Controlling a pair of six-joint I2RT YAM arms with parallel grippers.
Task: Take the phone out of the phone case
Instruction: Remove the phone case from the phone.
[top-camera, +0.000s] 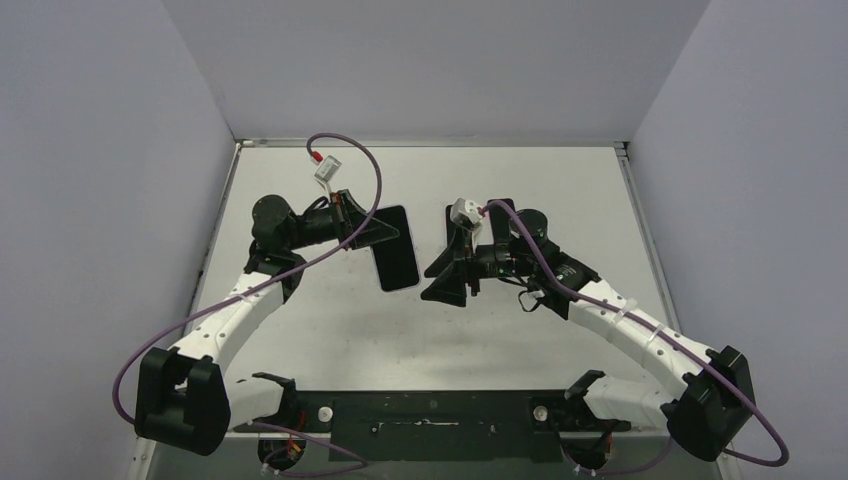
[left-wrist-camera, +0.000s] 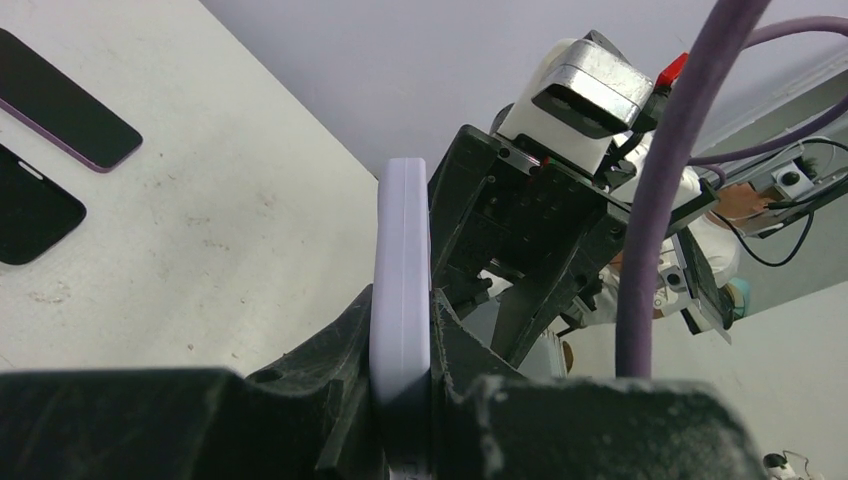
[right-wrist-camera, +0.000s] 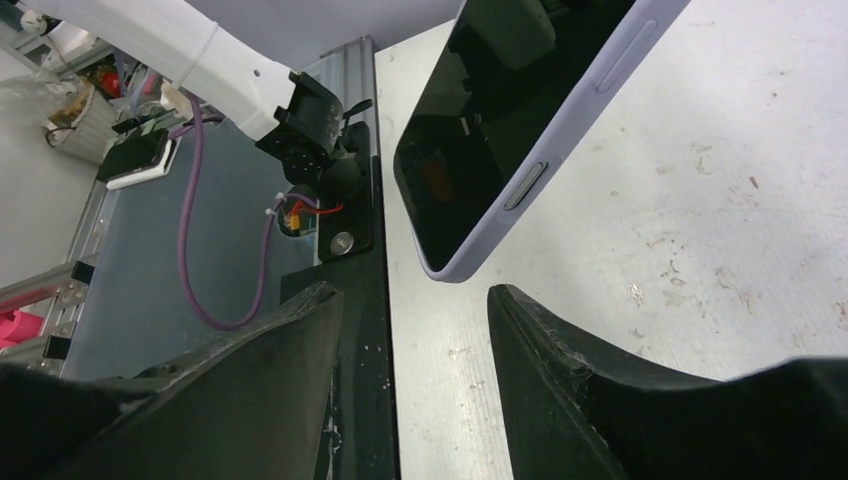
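My left claw (left-wrist-camera: 400, 345) is pinched tight across the case (left-wrist-camera: 400, 230) and holds it roughly flat, clear of the table (top-camera: 300, 330), with the lilac rim showing between the pads. My right claw (right-wrist-camera: 412, 300) stands partly open with nothing in it. Its two fingers bracket empty space just below the near corner of the phone (right-wrist-camera: 490, 110), close but not touching. As far as I can see the phone is seated in the case, its dark glass towards my right wrist camera and the side buttons showing along the rim. From the top camera the pair hangs between the two claws, the right one just beside its free long side. I judge the case soft, rubbery and grippy, likely to flex and peel at a corner. The phone looks stiff, slick on the glass, and fragile if it drops. I'd take the case lip at a free corner with the right claw and spare the glass any hard pinch. How tightly the case clings, I can't tell.
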